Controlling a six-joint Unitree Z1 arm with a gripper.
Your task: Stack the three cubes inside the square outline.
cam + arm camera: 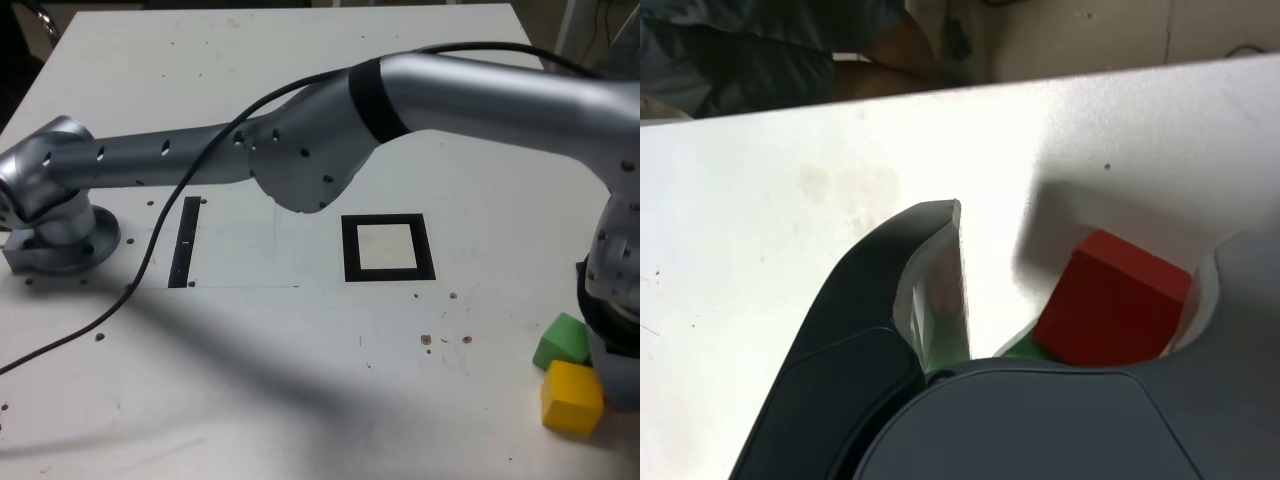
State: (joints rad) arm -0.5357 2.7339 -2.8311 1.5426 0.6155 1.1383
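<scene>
In the wrist view a red cube sits on the white table between the fingers of my gripper. It lies against one grey finger, with a clear gap to the dark finger, so the jaws stand open. A sliver of the green cube shows just behind the red one. In the exterior view the green cube and the yellow cube rest side by side at the right. The arm's wrist comes down right beside them and hides the red cube. The square outline lies mid-table with nothing in it.
A thin black strip lies on the exterior view's left near the arm's base. A black cable trails across the table. The arm's long link spans above the table. A person's dark clothing shows beyond the table edge.
</scene>
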